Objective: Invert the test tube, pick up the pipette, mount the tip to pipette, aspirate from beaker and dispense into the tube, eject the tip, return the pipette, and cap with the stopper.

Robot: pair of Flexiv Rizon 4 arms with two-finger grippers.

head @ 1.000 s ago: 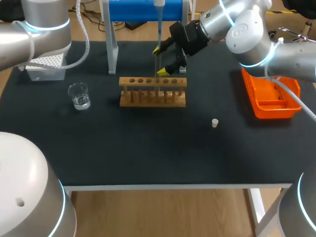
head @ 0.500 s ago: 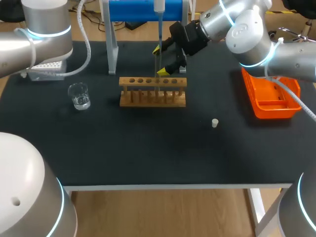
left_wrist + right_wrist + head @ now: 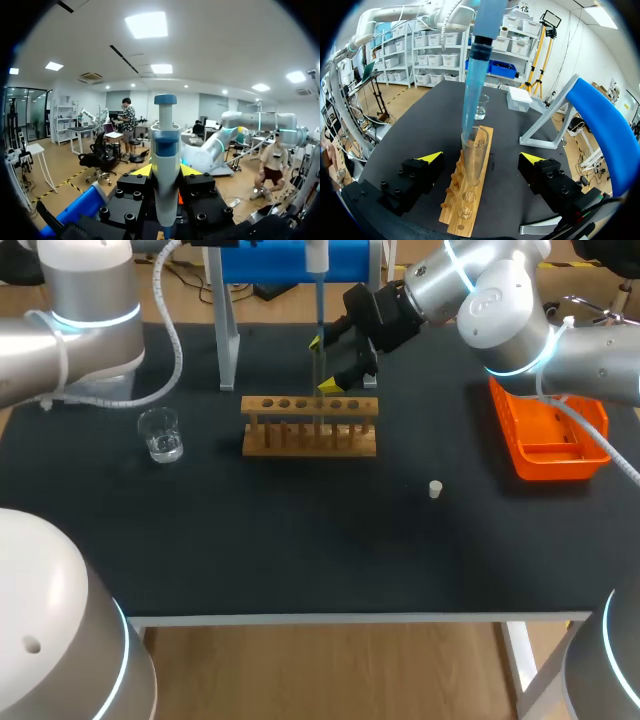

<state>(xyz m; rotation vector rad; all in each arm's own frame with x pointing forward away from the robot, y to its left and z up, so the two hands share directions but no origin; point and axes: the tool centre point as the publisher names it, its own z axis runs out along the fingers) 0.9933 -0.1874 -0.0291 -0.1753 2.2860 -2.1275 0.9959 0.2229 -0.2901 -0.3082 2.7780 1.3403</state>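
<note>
Your left claw (image 3: 165,171) pinches the pipette (image 3: 165,150) - its tip sits in the mouth of the test tube (image 3: 473,160), which stands upright in the rack (image 3: 310,427). Your right claw (image 3: 482,158) is spread wide either side of that tube, not touching it. Risk: a tilted pull-out could drag the tube or jolt the rack - lift straight.

Upright pipette (image 3: 318,285) comes down over tube (image 3: 318,428) standing in wooden rack (image 3: 285,447). The right gripper (image 3: 324,364) has its yellow tips spread either side of tube. A beaker (image 3: 160,434) sits left of rack, stopper (image 3: 435,489) is alone on the mat, and an orange tray (image 3: 545,462) is far right.
</note>
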